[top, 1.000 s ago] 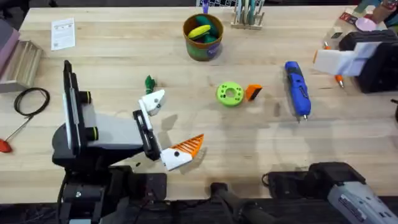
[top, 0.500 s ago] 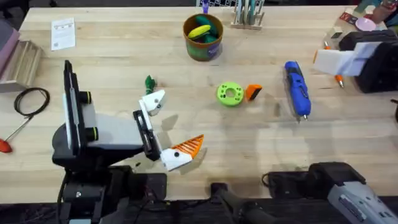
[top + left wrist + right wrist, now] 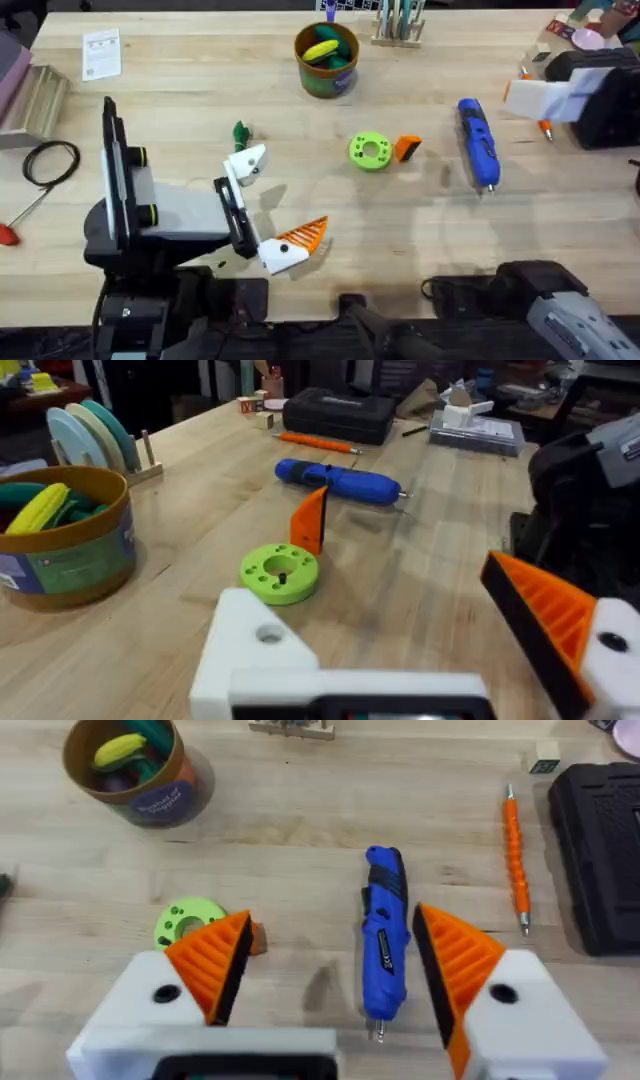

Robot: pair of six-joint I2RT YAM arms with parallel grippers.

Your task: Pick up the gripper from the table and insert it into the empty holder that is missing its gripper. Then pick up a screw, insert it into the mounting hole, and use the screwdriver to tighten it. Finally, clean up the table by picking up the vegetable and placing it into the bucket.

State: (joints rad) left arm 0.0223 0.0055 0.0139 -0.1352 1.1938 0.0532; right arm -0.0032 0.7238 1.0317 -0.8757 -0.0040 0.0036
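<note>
Overhead, left tool (image 3: 268, 205): low over the desk (image 3: 200, 90) near its front edge, spread wide and holding nothing; one white block carries an orange ribbed finger (image 3: 303, 236), the other is the bare holder (image 3: 246, 162).
Overhead, loose finger (image 3: 407, 148): the small orange wedge lies mid-desk, just beside the green disc (image 3: 370, 151), on the side toward the blue screwdriver (image 3: 477, 141).
Overhead, key relation: the wedge lies out ahead of the left tool and toward the right arm's side, with the green disc between it and the bare holder.
Overhead, other items: the dark green vegetable (image 3: 240, 132) lies just beyond the bare holder; the bucket (image 3: 326, 58) stands at the far middle with toy pieces inside.
Left wrist, view: the wedge (image 3: 310, 518) stands on edge touching the far side of the disc (image 3: 279, 572); the screwdriver (image 3: 338, 479) lies crosswise beyond it.
Left wrist, holder: the white block (image 3: 258, 650) shows an empty mounting hole.
Right wrist, right tool (image 3: 330, 960): spread apart and empty, both orange fingers fitted.
Right wrist, layout: the screwdriver (image 3: 383, 925) lies between its fingers, long axis running away from the tool; the wedge (image 3: 256, 938) peeks out by one finger, next to the disc (image 3: 185, 919).
Judgement: the right arm seems better placed to pick up the wedge and carry it across to the holder.
</note>
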